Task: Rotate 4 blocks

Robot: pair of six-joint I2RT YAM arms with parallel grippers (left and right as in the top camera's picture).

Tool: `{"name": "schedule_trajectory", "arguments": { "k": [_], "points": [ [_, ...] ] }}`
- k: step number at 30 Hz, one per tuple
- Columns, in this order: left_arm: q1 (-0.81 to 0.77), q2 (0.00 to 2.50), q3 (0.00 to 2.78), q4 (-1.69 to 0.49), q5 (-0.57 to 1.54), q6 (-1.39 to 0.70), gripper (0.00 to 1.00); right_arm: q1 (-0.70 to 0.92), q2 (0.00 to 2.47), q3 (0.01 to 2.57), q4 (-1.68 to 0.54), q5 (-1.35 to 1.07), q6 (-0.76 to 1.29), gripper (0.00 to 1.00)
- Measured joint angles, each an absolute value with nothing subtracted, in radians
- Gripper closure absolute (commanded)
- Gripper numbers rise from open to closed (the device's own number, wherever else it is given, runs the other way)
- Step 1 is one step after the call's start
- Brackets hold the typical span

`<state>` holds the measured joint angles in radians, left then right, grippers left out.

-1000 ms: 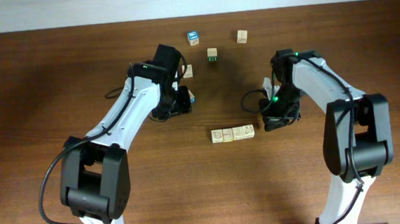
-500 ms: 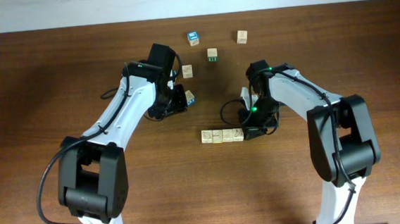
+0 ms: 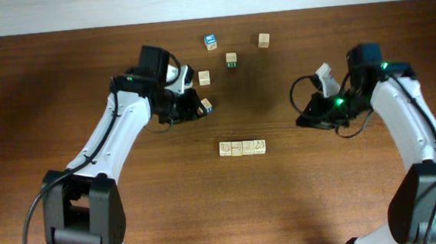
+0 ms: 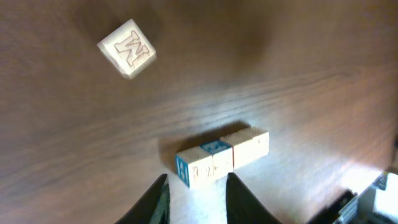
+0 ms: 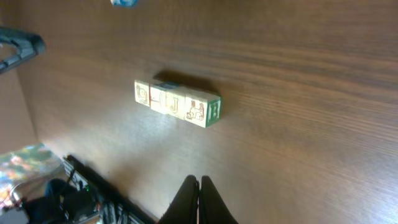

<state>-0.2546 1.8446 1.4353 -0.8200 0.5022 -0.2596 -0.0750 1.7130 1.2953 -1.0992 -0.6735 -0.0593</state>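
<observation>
Four small pale wooden blocks lay flat on the table, a little near of its middle. They touched side by side in one straight left-to-right row. Their top faces bore faint printed drawings, and one end block showed a green-printed side.

You have bare brown wooden table on every side of the row of four pale wooden alphabet cubes, widest on the near side. Up-left of the row stands the left gripper, a small blue-and-white cube just beside its tip and a plain pale cube just beyond. The right gripper sits well apart on the right, with open wood between. Toward the far edge, a blue-topped cube, a green-sided cube and a lone pale cube stand out of your way.
</observation>
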Motion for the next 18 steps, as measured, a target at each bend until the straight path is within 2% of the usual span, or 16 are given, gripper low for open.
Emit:
{"name": "schedule_trajectory", "arguments": {
  "k": [3, 7, 10, 11, 12, 18],
  "points": [
    [-0.258, 1.845, 1.282, -0.692, 0.512, -0.31, 0.79, -0.075, 1.718, 1.139, -0.958, -0.739, -0.06, 0.96],
    [-0.288, 1.845, 1.163, -0.537, 0.516, -0.408, 0.93, -0.075, 1.72, 1.093, -0.887, -0.735, -0.06, 0.96],
    [-0.294, 1.845, 1.056, -0.428, 0.517, -0.49, 0.92, -0.075, 1.728, 1.092, -0.878, -0.714, -0.009, 0.95],
    [-0.294, 1.845, 1.045, -0.409, 0.517, -0.5, 0.94, -0.075, 1.734, 1.092, -0.873, -0.712, 0.001, 0.95],
    [-0.294, 1.845, 1.041, -0.401, 0.517, -0.507, 1.0, -0.073, 1.738, 1.089, -0.863, -0.708, 0.012, 0.96],
    [-0.3, 1.845, 1.039, -0.397, 0.505, -0.521, 1.0, -0.007, 1.739, 1.018, -0.726, -0.704, 0.049, 0.96]
  ]
}}
